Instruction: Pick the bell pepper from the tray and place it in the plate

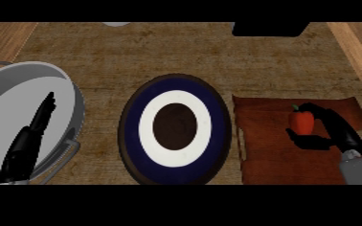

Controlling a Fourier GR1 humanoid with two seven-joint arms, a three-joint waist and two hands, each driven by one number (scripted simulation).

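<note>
Fingers (320,109) of the right hand (326,133) curl around the bell pepper (302,121), which remains over the tray (268,158), near its far edge. Transfer to the plate (175,127) is not yet done. The left hand (29,136) rests with straight fingers at the counter's left edge.

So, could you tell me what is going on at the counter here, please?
The robot's right hand is curled around a red bell pepper over the brown tray at the right. The pepper has not yet reached the plate, which sits in the middle of the counter with nothing on it. The left hand rests open at the left, fingers up, in front of a grey pan.
</note>
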